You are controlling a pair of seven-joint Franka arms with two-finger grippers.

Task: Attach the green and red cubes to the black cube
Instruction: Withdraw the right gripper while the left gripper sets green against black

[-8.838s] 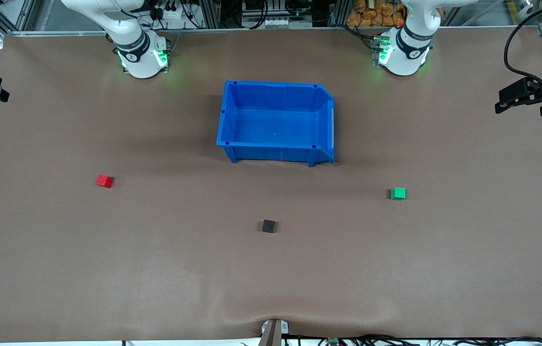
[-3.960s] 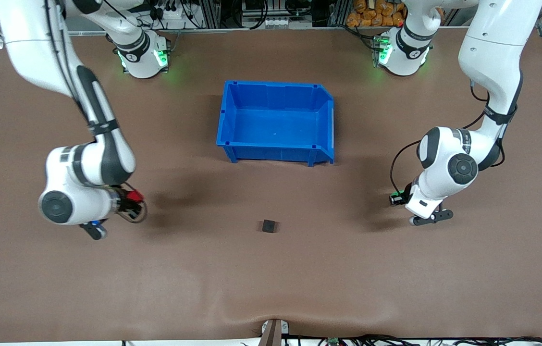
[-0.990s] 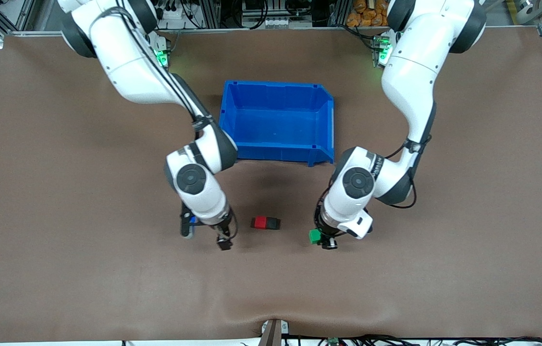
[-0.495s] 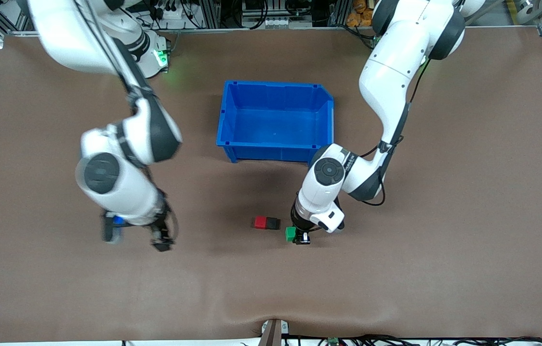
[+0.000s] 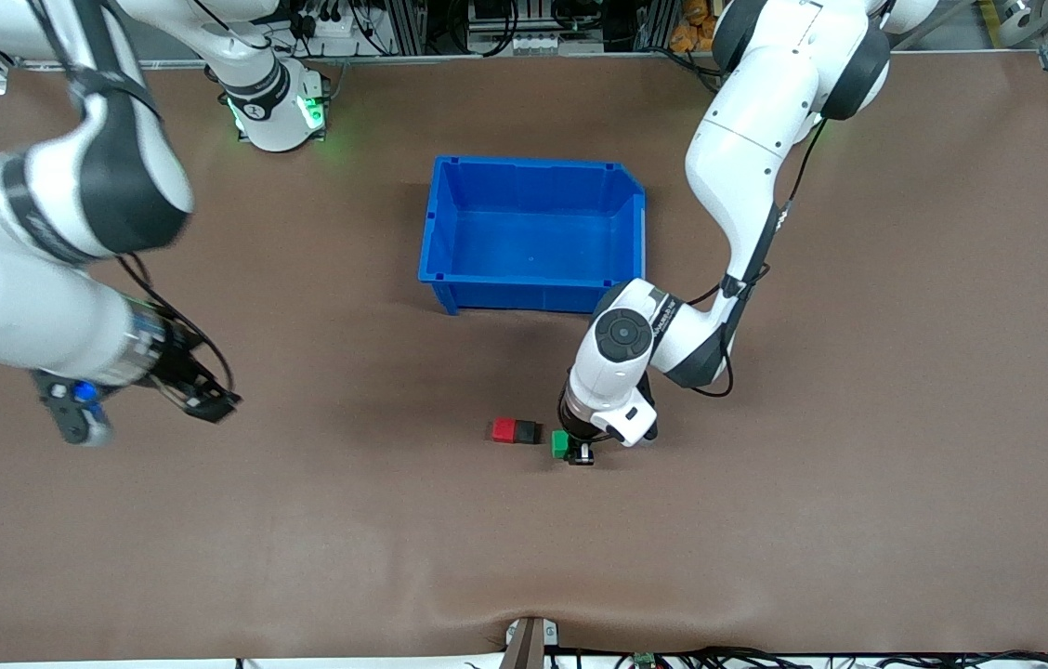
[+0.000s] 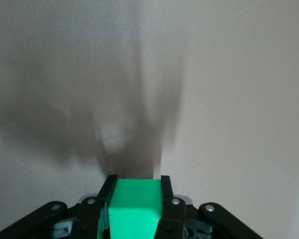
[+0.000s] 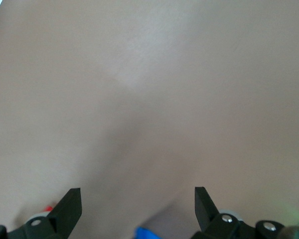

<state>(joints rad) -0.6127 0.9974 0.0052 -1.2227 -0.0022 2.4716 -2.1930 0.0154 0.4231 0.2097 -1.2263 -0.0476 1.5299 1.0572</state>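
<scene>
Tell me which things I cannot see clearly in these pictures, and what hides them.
- Front view: whether the green cube, gripped by the left tool, touches the black cube or the table; the wrist hides part of it.
- Left wrist view: the green cube's lower part is cut off by the edge; the red cube is out of frame.
- Front view: the right tool, over bare table, is blurred.
- Right wrist view: the red and blue patches at the edge cannot be identified.

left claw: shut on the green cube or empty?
Shut on it. The left claw has the green cube clamped between both fingers, beside the black cube.
</scene>
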